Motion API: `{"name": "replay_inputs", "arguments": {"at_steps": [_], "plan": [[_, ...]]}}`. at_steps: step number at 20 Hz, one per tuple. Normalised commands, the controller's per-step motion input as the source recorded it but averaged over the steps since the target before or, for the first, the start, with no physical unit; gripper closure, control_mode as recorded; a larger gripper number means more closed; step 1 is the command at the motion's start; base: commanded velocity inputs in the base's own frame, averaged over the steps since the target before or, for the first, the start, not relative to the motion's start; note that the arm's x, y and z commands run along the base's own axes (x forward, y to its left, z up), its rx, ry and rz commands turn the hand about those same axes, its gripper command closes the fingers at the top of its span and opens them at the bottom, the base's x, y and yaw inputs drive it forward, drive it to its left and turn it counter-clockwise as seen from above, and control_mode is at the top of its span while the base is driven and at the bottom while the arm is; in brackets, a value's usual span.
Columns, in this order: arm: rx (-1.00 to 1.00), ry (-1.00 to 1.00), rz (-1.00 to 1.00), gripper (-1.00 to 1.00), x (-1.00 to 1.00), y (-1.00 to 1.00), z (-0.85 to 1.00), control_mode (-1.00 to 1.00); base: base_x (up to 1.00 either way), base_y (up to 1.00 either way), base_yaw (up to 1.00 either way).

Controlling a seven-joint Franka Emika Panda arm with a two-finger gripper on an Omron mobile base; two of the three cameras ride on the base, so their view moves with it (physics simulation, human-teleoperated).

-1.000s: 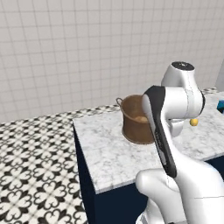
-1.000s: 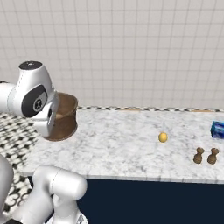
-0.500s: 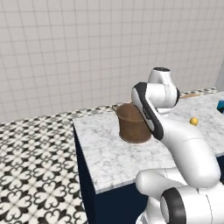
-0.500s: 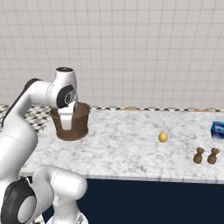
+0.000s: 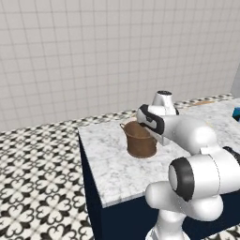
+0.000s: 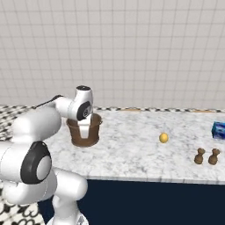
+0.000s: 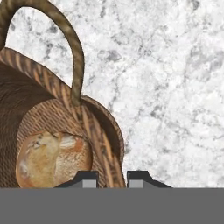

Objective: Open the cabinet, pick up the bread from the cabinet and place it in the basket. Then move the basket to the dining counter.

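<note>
Basket [image 6: 85, 133] swung onto the dining counter [image 6: 132, 149], bread [image 7: 52, 157] inside; gripper [image 7: 111, 179] clamped on rim at 5 o'clock. Release remained.

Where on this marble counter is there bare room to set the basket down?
Broad bare marble lies between the round brown woven basket and the small yellow ball. The far end is crowded: two brown shakers and a blue box.

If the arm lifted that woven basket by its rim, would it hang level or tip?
The basket looks stiff, its woven wall holding its shape. The gripper pinches one side of the rim, so it would probably hang tilted. The bread inside, being round, might roll toward the low side.
</note>
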Motion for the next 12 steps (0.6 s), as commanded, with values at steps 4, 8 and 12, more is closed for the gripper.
{"name": "replay_inputs", "arguments": {"at_steps": [4,8,12], "plan": [[0.00,0.00,0.04,1.00,0.38,-0.10,-0.69,-1.00,0.00,0.00,0.00],[0.00,0.00,0.06,1.00,0.17,0.00,-0.19,-1.00,0.00,0.00,0.00],[0.00,0.00,0.03,-1.00,0.09,0.00,-0.09,-1.00,0.00,0.00,0.00]]}}
